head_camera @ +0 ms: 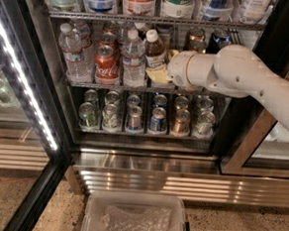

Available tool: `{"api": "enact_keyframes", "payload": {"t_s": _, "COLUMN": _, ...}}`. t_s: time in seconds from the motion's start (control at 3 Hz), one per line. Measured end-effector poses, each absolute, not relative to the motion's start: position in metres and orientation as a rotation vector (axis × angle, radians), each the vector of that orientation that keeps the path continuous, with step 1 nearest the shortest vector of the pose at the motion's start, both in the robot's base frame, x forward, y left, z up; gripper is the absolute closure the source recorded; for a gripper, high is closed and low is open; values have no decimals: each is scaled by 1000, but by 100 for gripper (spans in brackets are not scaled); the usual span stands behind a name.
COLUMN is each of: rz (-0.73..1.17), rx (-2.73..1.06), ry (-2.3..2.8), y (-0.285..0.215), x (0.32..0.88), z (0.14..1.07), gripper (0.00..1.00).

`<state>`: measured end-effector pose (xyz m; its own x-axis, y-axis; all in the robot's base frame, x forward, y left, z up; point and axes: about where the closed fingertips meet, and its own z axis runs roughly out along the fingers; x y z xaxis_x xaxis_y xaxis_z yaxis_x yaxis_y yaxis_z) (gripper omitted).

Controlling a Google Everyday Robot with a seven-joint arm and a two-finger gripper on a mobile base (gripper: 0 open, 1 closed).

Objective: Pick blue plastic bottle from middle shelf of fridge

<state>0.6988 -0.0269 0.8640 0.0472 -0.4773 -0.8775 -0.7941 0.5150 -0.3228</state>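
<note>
1. Fridge (146, 160) shelves are full of drinks, and a bright light strip (23, 79) runs down the left.
2. The blue plastic bottle (155, 51) stands on the middle shelf (87, 84), next to a water bottle (133, 59). It leans a little.
3. A white arm (246, 75) reaches in from the right.
4. Its jaws are low against that bottle. I cannot tell if they are wide or squeezed tight.
</note>
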Motion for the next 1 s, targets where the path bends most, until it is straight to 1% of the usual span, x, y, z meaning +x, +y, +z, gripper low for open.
{"api": "enact_keyframes", "payload": {"t_s": 1.0, "rz": 303, "rx": -1104, "ry": 1540, "y": -30, "x": 694, "z": 890, "gripper": 100}}
